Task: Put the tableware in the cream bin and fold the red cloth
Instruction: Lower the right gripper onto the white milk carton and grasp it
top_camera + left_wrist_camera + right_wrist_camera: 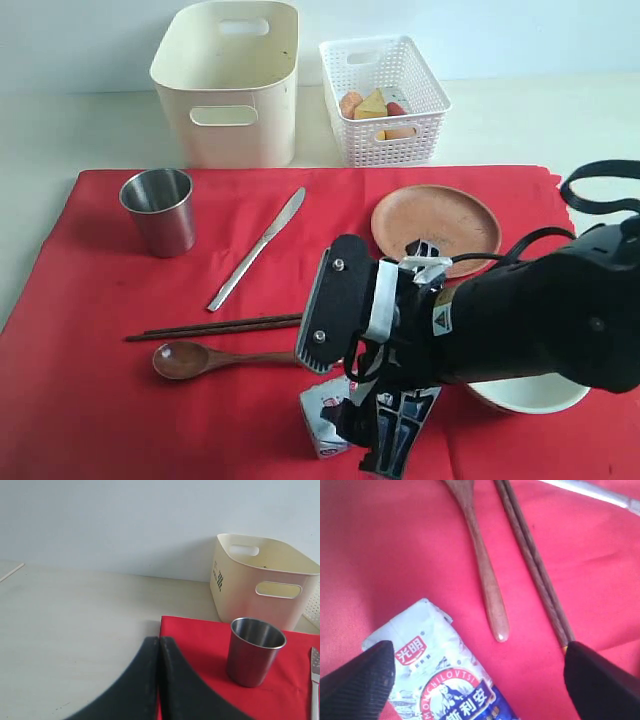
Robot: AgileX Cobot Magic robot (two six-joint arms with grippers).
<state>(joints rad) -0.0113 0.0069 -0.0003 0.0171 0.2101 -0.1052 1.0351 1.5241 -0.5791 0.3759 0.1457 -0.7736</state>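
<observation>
right gripper (475, 665) is released, jaws wide, straddling the milk carton (445, 685), which lies ungripped on the red cloth (380, 540). left gripper (159, 680) is clenched on nothing held well above the table, away from the steel cup (255, 650). the tableware all sits on the cloth, outside the cream bin (228, 80): cup, knife (258, 248), chopsticks (215, 326), wooden spoon (200, 358), plate (435, 222), bowl (530, 397).

risks: closing here would seize the carton, which is not tableware. one finger stands just beside the chopstick tips and could knock them or the spoon handle. any dragging contact would ruck the cloth.

hidden: in the exterior view the right arm covers most of the bowl, the plate's near rim and the chopstick tips. the left gripper is out of that view.
</observation>
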